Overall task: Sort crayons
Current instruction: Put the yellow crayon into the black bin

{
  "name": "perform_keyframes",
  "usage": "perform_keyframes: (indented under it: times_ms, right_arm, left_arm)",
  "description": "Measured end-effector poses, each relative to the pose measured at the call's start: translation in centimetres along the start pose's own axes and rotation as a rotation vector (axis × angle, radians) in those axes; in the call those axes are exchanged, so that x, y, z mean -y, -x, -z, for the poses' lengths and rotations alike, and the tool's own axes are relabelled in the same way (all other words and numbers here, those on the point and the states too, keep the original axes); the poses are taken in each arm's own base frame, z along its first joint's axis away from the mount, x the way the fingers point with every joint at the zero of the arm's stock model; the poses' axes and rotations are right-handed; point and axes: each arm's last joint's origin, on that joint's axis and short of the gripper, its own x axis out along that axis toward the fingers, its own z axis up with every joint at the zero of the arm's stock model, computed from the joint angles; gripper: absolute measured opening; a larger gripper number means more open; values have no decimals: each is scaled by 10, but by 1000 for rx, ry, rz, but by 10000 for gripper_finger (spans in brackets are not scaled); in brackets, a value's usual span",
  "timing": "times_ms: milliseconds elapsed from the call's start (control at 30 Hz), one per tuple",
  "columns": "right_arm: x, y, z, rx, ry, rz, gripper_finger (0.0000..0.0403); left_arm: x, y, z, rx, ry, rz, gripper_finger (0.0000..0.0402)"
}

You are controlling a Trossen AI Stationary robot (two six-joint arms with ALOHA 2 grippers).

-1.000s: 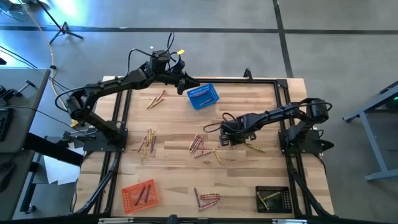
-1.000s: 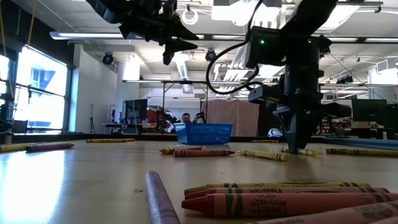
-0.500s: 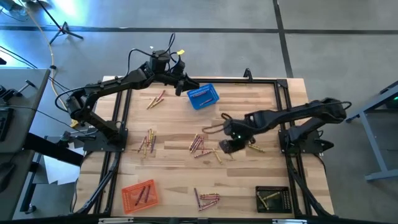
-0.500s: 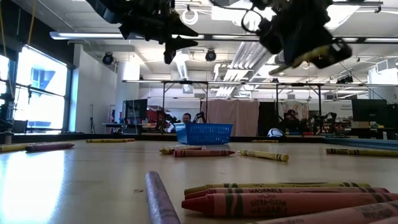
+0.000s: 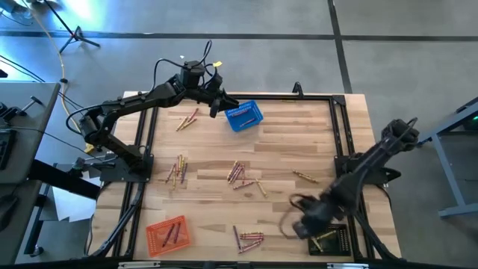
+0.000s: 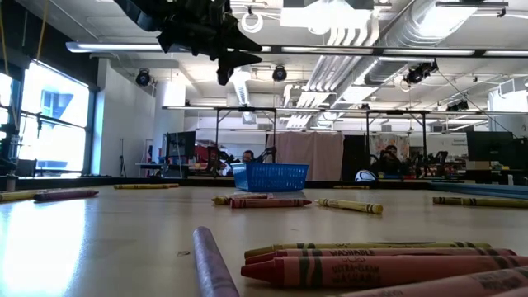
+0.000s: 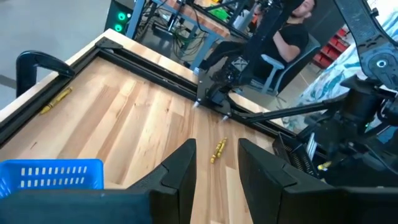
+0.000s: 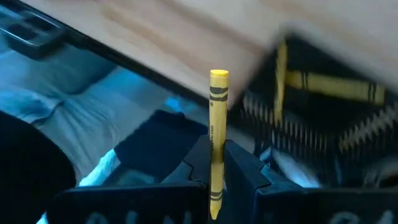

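Fingers (image 8: pixel 245 165) of the right gripper (image 5: pixel 305 226) clamped on a yellow crayon (image 8: pixel 216 134), standing upright between them, poised beside the black mesh basket (image 5: pixel 330 240) at the table's (image 5: pixel 299 127) five o'clock corner, two yellow crayons (image 5: pixel 323 237) already inside. Left gripper (image 5: pixel 217 102) hanging near twelve o'clock beside the blue basket (image 5: pixel 243 116), fingers (image 7: pixel 179 169) parted, nothing between them. Loose crayons (image 5: pixel 240 174) clustered at the table's centre, more (image 5: pixel 178 169) toward nine o'clock, a few (image 5: pixel 187 119) at eleven, two yellow (image 5: pixel 304 177) toward three, another bunch (image 5: pixel 249 237) at six. Orange basket (image 5: pixel 167 233) at seven o'clock, crayons inside.
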Motion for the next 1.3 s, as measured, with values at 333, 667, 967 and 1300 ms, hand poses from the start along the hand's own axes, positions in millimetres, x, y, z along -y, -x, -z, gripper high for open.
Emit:
perform_keyframes:
  times_ms: [333,667,967,1300]
  right_arm:
    - [27,-20,19,67,-124,234,16]
    - [36,-29,18,93,-82,315,16]
    - [38,-42,14,53,-25,259,23]
    - [30,-44,17,7,-11,183,74]
  left_arm:
    - [0,0,0,3,-28,0,103]
    - [0,0,0,-2,-17,-2,103]
    - [0,0,2,-13,-5,-4,103]
    - [0,0,2,-13,-5,-4,103]
